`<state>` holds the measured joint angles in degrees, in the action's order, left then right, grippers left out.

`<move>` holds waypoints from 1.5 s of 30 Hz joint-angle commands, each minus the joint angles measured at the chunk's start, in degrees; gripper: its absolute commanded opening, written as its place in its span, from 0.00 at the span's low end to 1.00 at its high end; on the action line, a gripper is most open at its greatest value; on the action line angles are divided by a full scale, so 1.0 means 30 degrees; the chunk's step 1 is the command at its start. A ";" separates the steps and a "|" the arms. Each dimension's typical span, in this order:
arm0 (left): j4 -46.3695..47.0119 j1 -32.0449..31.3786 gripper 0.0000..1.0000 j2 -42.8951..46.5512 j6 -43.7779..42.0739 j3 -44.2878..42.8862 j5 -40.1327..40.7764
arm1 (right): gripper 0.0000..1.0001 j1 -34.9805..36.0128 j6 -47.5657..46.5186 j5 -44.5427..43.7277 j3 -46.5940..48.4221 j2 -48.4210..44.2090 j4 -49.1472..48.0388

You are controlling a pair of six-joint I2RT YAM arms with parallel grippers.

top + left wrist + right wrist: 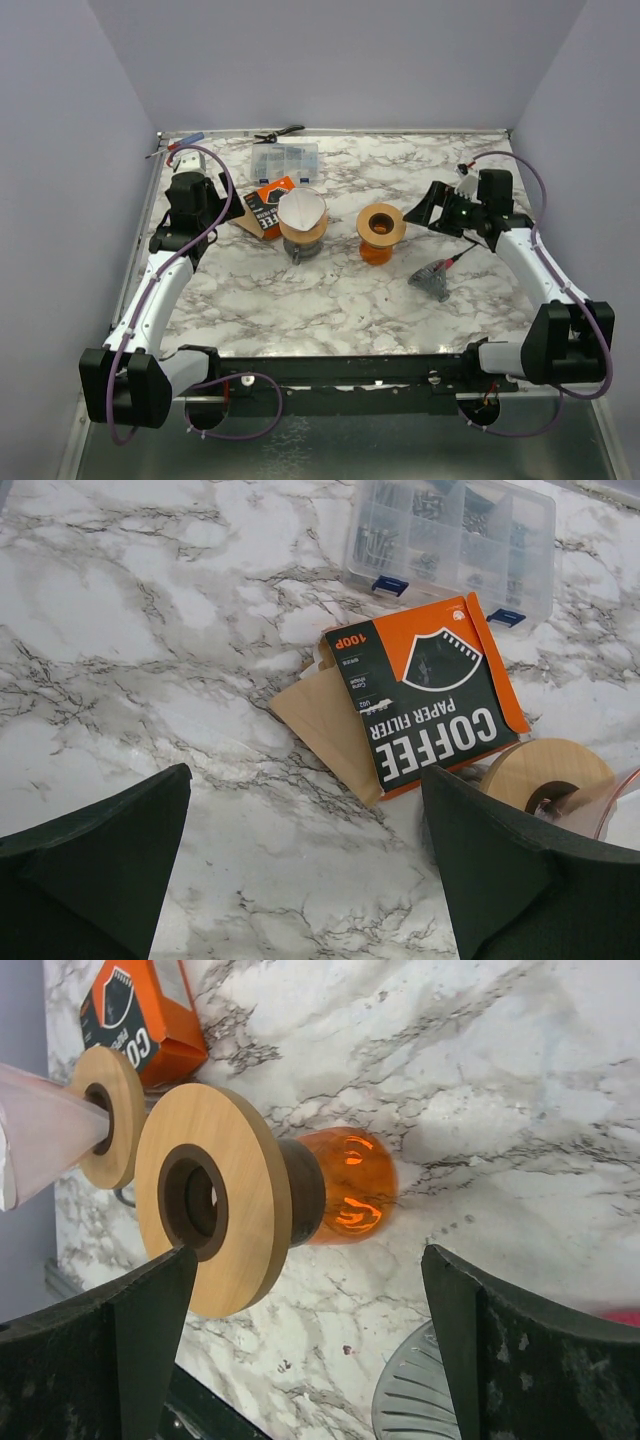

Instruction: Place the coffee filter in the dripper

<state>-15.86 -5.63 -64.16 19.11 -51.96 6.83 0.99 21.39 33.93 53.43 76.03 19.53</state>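
A white paper coffee filter [302, 208] sits as an open cone in the clear dripper [303, 232], which stands on a wooden ring and a grey base at mid-table. In the right wrist view that dripper [40, 1120] shows at the far left edge. My right gripper [428, 212] is open and empty, to the right of an orange dripper with a wooden collar [381, 228]. Nothing lies between its fingers [308, 1255]. My left gripper [205, 210] is open and empty too, left of the orange filter box [268, 205]; marble, brown filter papers and a corner of the box show between its fingers [305, 780].
Brown filter papers [325, 725] stick out from under the box [430, 695]. A clear parts organiser [285, 158] and pliers [280, 132] lie at the back. A grey ribbed piece [432, 275] lies near the right arm, also low in the right wrist view [425, 1400].
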 commanded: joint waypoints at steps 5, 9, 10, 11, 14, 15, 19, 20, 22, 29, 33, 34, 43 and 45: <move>0.0335 0.0148 0.99 0.0511 0.0052 0.0138 -0.0663 | 1.00 -0.0126 0.0209 -0.4339 -0.0883 -0.2520 0.1640; 0.0382 0.0147 0.99 0.0525 0.0047 0.0181 -0.0658 | 1.00 -0.0126 0.0785 -0.5754 -0.1615 -0.3928 0.2446; 0.0381 0.0133 0.99 0.0553 0.0045 0.0168 -0.0690 | 1.00 -0.0126 0.0932 -0.6200 -0.1771 -0.4242 0.2718; 0.0381 0.0131 0.99 0.0582 0.0052 0.0181 -0.0694 | 1.00 -0.0126 0.1133 -0.6596 -0.1907 -0.4582 0.3041; 0.0421 0.0133 0.99 0.0615 0.0062 0.0209 -0.0638 | 1.00 -0.0126 0.1862 -0.7846 -0.2229 -0.5516 0.3967; 0.0413 0.0131 0.99 0.0616 0.0047 0.0212 -0.0636 | 1.00 -0.0126 0.2187 -0.8270 -0.2375 -0.5840 0.4226; 0.0417 0.0145 0.99 0.0641 0.0058 0.0227 -0.0668 | 1.00 -0.0126 0.3744 -0.9212 -0.3324 -0.7150 0.4642; 0.0429 0.0147 0.99 0.0670 0.0046 0.0236 -0.0666 | 1.00 -0.0126 0.4169 -0.9452 -0.3504 -0.7351 0.4801; 0.0438 0.0147 0.99 0.0702 0.0045 0.0252 -0.0611 | 0.97 -0.0126 0.4713 -0.9489 -0.3877 -0.7528 0.4935; 0.0468 0.0146 0.99 0.0630 0.0053 0.0252 -0.0727 | 0.89 -0.0126 0.4745 -0.7226 -0.4774 -0.6526 0.4359; 0.0452 0.0147 0.99 0.0590 0.0066 0.0267 -0.0735 | 0.85 -0.0126 0.4671 -0.6167 -0.5326 -0.5864 0.3549; 0.0452 0.0148 0.99 0.0612 0.0051 0.0270 -0.0773 | 0.83 -0.0126 0.4702 -0.5904 -0.5512 -0.5682 0.3288; 0.0476 0.0148 0.99 0.0638 0.0077 0.0270 -0.0806 | 0.73 -0.0126 0.4569 -0.4796 -0.6436 -0.5079 0.2367; 0.0478 0.0140 0.99 0.0645 0.0082 0.0271 -0.0826 | 0.71 -0.0126 0.4522 -0.4582 -0.6525 -0.5048 0.2164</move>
<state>-15.46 -5.63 -63.22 19.14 -51.62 5.56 0.99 35.11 17.52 34.79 60.86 28.47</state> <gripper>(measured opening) 0.987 0.728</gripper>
